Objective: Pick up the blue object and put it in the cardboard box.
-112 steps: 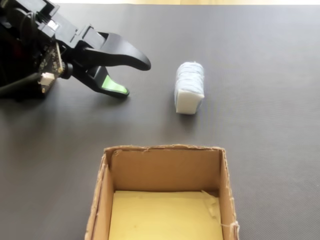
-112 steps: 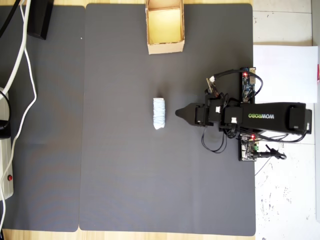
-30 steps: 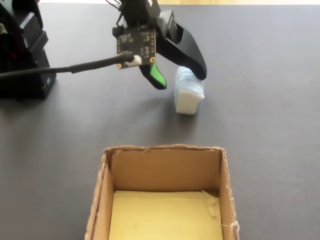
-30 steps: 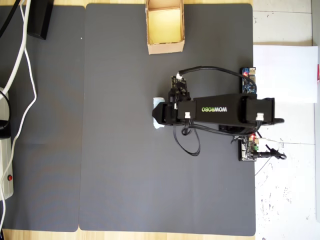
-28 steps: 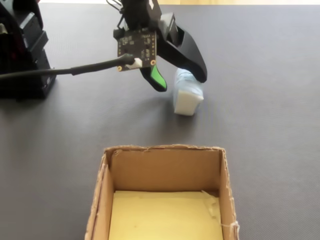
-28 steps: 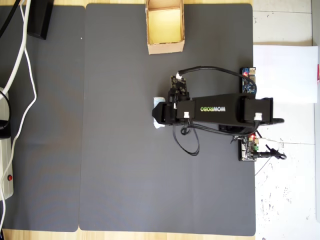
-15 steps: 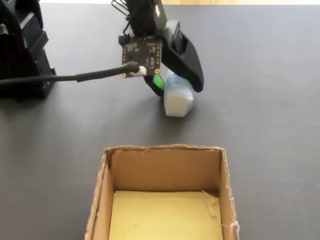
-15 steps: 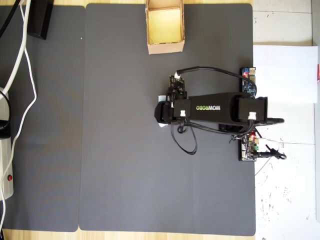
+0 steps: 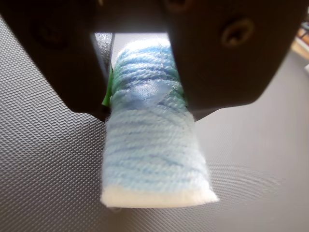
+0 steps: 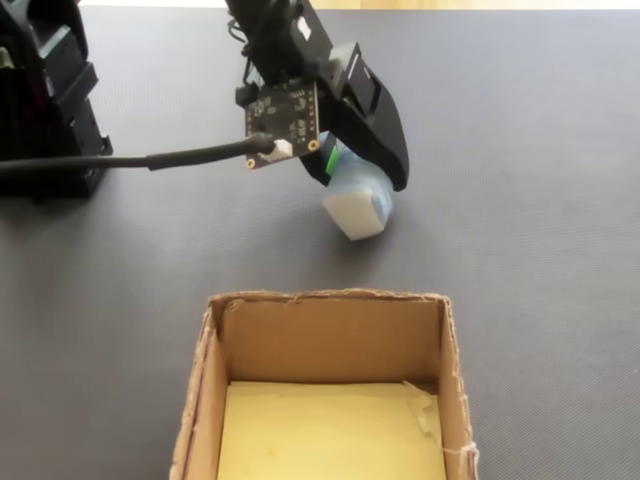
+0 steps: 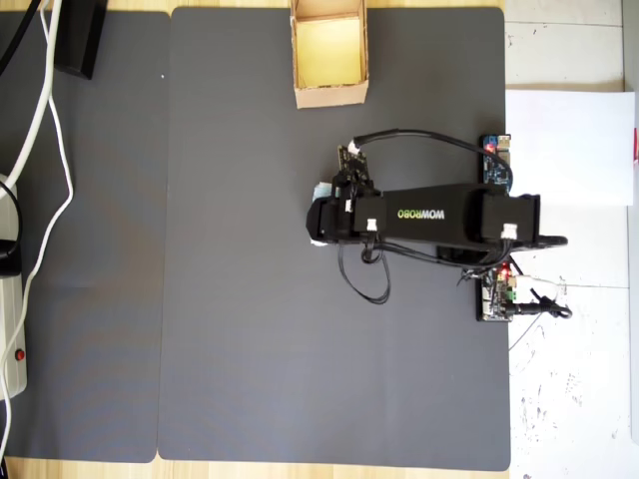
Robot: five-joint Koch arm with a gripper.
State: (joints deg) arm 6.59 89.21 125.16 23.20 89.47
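The blue object (image 9: 152, 145), a pale roll wound with ribbed yarn, sits pinched between the two jaws of the gripper (image 10: 352, 182), its free white end tilted down toward the dark grey mat (image 10: 520, 200); whether that end touches the mat cannot be told. In the fixed view the roll hangs beyond the far wall of the cardboard box (image 10: 325, 330), well apart from it. In the overhead view, the arm (image 11: 429, 217) covers most of the roll, and the box (image 11: 328, 95) lies at the mat's upper edge.

We see the blue object (image 10: 356, 205) between the hand's (image 10: 362, 183) jaws, and the cardboard box (image 10: 324, 322) lies well apart, nearer the fixed camera.
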